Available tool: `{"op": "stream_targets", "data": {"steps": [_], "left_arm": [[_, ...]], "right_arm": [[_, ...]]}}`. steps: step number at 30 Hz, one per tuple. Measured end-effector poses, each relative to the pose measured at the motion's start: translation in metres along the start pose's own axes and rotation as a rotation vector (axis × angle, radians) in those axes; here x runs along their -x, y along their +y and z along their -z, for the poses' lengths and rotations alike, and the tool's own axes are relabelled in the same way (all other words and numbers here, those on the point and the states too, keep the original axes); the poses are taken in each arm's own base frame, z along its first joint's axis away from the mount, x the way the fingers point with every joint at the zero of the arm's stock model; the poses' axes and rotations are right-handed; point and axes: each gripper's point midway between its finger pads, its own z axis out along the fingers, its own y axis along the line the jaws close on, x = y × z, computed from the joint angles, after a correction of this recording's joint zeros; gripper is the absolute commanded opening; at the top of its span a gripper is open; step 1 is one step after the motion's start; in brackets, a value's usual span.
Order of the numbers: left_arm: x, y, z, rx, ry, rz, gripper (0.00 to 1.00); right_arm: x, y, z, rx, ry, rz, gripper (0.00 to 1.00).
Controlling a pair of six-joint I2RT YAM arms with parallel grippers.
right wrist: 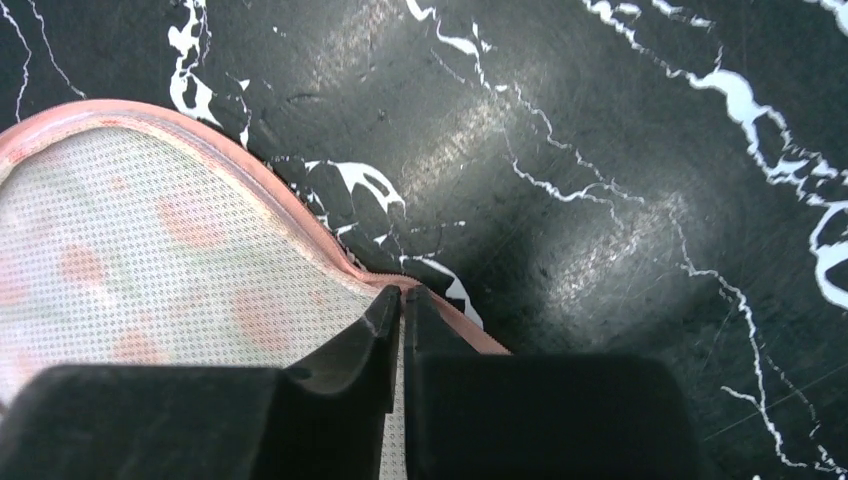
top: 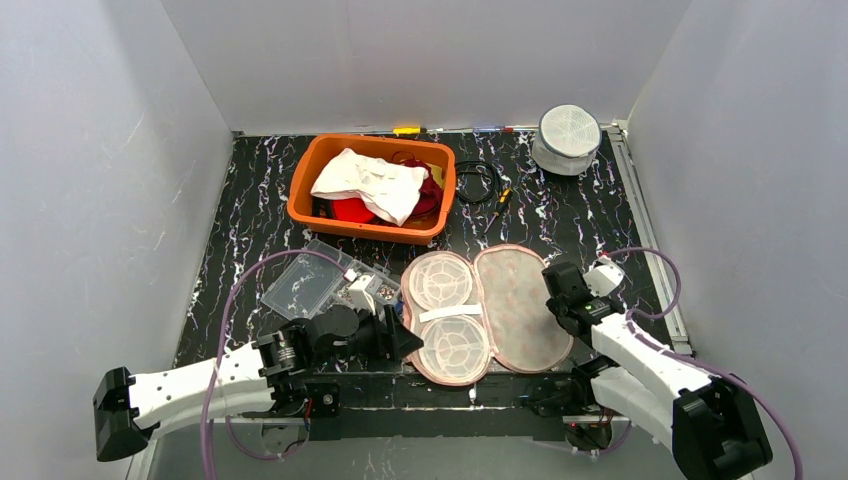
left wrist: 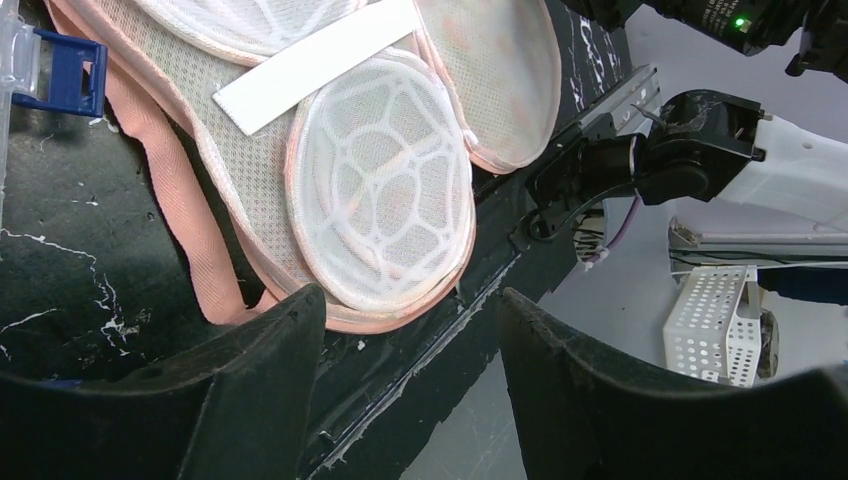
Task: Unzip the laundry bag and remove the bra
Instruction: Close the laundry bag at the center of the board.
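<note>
Orange bin (top: 301,192) w/ white cloth (top: 368,183), round white tub (top: 568,138) back right, clear plastic pkg (top: 303,285) left

The laundry bag (top: 520,305) is mesh cloth, the table (top: 560,215) glossy.

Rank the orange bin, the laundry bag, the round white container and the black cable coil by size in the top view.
1. laundry bag and orange bin: look alike; the bag lies nearer the camera, so unranked.
2. round white container
3. black cable coil
</note>
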Motion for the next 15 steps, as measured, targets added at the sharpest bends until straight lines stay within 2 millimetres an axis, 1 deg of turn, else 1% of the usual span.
{"op": "stream_targets", "data": {"steps": [1,4,6,10,13,15], "left_arm": [[0.0,0.0,0.0,0.001,0.0,0.0,0.61],[-0.003,0.004,-0.001,0.017,0.011,-0.004,0.61],[-0.004,0.008,-0.002,0.036,0.019,-0.011,0.61],[-0.004,0.012,-0.005,0.076,0.035,-0.036,0.61],[0.001,0.007,-0.008,0.093,0.038,-0.064,0.61],[0.007,0.002,-0.011,0.101,0.037,-0.086,0.62]], "right_arm": [[-0.001,0.0,0.0,0.005,0.004,-0.006,0.01],[-0.003,-0.001,0.005,0.019,0.019,-0.005,0.01],[-0.001,-0.001,0.012,0.039,0.025,-0.003,0.01],[0.02,0.012,0.033,0.136,-0.017,-0.017,0.01],[0.04,0.028,0.054,0.229,-0.047,-0.003,0.01],[0.049,0.036,0.066,0.274,-0.052,0.026,0.01]]}}
